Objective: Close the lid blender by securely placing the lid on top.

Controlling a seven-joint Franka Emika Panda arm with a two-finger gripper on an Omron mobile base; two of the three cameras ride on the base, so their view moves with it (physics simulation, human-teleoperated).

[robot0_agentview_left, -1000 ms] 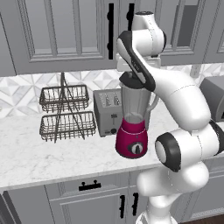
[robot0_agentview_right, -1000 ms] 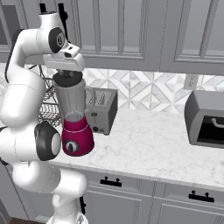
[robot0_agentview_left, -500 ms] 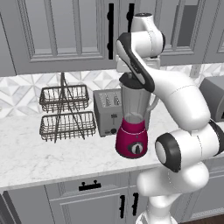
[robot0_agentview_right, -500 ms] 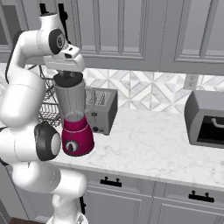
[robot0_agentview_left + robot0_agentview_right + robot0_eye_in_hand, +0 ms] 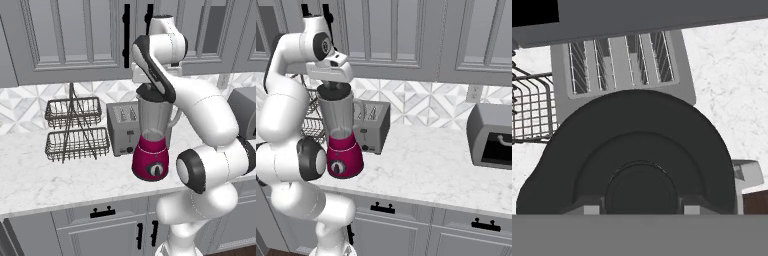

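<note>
- Seating step, by my reading: the round black disc-shaped lid point(image 5: 637, 160) sits at the mouth of the tall blender with magenta base and clear greyish jar point(image 5: 152, 142), which stands on the marbled worktop point(image 5: 426, 165) beside the boxy silver toaster point(image 5: 122, 127).
- The fingers point(image 5: 639, 202) are narrowed onto the lid's centre knob.
- Next should call for pressing straight down, then letting go.
- No brand, label or writing can be read.

The blender point(image 5: 152, 145) has a glossy magenta base and a clear greyish jar, with a matt black lid point(image 5: 637, 155). The toaster point(image 5: 123, 128) looks like brushed silver metal, the basket rack point(image 5: 75, 130) dark wire, and the counter point(image 5: 441, 165) polished white marble.
</note>
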